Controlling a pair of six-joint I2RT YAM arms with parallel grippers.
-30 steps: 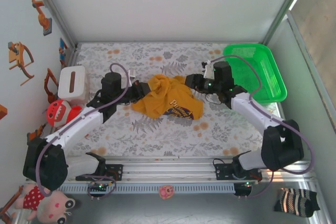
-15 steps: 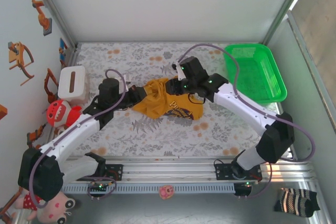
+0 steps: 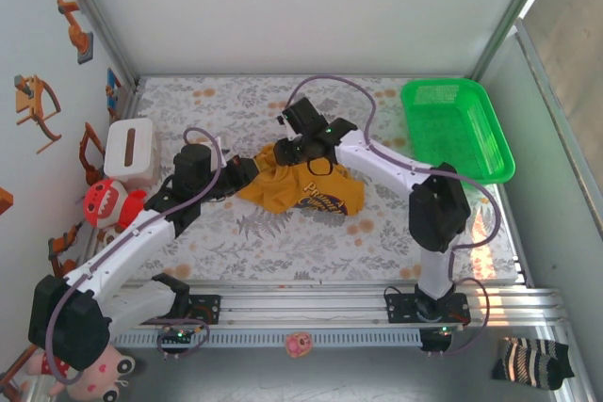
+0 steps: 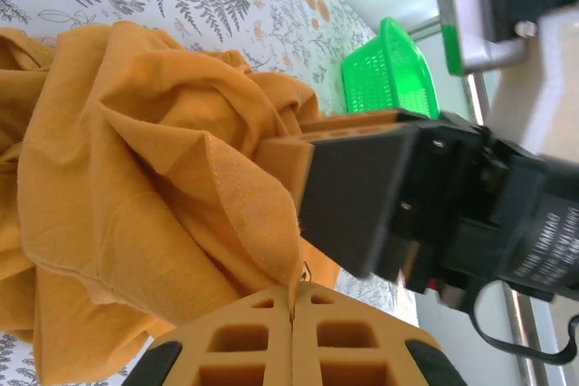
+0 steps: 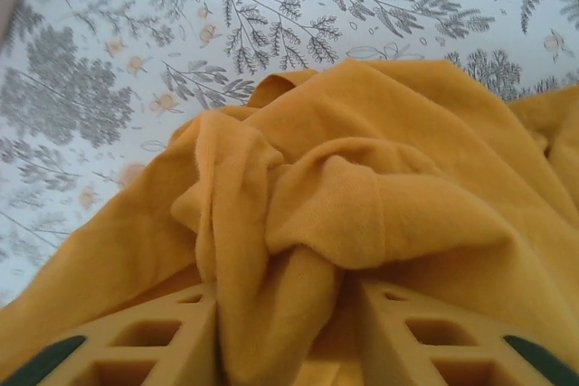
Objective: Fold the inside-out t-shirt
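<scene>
At the middle of the table (image 3: 283,242), the t-shirt (image 3: 300,187) lies crumpled; the left gripper (image 4: 291,305) pinches its stitched edge tightly, and the right gripper (image 5: 288,314) is closing on a bunched fold between its jaws.

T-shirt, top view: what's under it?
Floral table mat shows all around the crumpled t-shirt, so it lies on that. Anything beneath the bunched fabric is covered; can't tell if something else is there.

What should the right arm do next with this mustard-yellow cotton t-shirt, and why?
Probably close the jaws of the right gripper on the bunched fold between them: the left gripper pinches a stitched edge of the mustard-yellow cotton t-shirt, so both could spread it.
</scene>
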